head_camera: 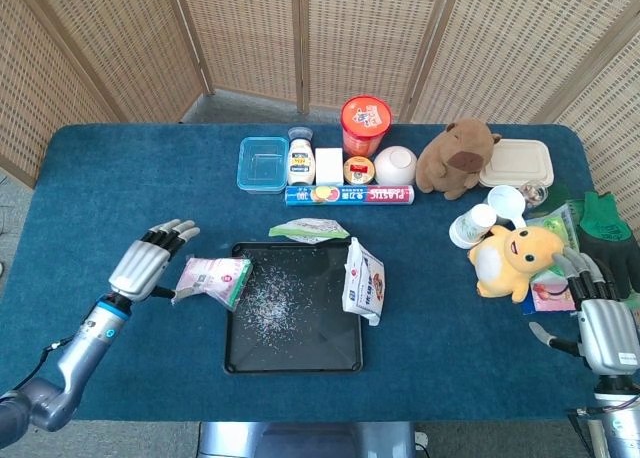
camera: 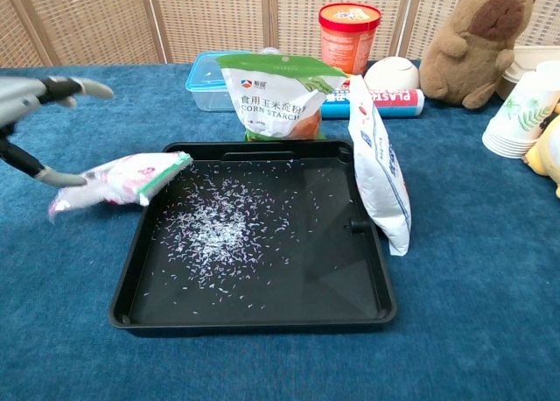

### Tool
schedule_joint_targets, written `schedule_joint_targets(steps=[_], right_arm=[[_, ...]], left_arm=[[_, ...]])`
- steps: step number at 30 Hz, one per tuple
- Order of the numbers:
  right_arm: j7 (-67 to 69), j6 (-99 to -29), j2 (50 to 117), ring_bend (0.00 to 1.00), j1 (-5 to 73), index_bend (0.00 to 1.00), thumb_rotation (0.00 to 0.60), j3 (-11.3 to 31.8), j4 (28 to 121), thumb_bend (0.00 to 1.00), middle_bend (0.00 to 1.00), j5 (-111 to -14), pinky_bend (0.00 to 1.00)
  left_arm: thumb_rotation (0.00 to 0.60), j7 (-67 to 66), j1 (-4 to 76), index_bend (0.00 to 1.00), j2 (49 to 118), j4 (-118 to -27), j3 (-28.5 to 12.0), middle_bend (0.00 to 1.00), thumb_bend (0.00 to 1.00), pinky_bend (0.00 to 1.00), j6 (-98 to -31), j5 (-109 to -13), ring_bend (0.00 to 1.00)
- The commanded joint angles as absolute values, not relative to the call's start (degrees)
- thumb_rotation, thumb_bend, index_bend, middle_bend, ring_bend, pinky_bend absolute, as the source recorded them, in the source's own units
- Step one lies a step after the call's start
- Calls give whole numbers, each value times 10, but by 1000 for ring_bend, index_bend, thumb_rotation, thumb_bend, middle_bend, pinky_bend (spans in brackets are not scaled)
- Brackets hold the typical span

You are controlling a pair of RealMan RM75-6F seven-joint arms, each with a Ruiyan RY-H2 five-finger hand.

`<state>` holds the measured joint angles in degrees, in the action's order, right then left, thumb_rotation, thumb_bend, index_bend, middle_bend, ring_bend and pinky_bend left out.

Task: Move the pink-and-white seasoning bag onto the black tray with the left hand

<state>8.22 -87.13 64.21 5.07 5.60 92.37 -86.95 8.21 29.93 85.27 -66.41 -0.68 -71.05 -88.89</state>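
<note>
The pink-and-white seasoning bag lies flat across the left rim of the black tray, one end over the tray's edge and the other out over the blue cloth. My left hand is just left of the bag with its fingers spread wide and nothing gripped; only the thumb reaches the bag's outer end. My right hand rests at the table's right edge, fingers straight and empty. It is outside the chest view.
Loose white grains are scattered over the tray floor. A green-topped corn starch bag stands at the tray's back rim and a white bag leans on its right rim. Containers, a plastic-wrap box, cups and plush toys fill the back and right.
</note>
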Motion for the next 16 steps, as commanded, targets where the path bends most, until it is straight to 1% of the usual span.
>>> schedule_joint_targets(steps=[1,7,11,14,16], right_arm=[[84,-872,641,6,50,12,600,56,924,0,0,-870,0],[89,-875,637,6,48,12,600,57,926,0,0,-869,0],[92,-878,636,6,47,12,600,57,927,0,0,-871,0],[92,-878,635,6,47,12,600,57,927,0,0,-871,0],[91,-878,636,6,47,10,600,58,927,0,0,-871,0]], left_arm=[[470,83,284,0,788,-733,12,0,0,154,-712,-902,0],[478,36,254,0,726,-798,27,0,0,146,-734,-898,0],[527,-4,227,0,696,-826,35,0,0,135,-747,-882,0],[555,-18,201,0,688,-828,35,0,0,134,-782,-878,0],[586,-16,185,0,687,-825,35,0,0,134,-802,-877,0]])
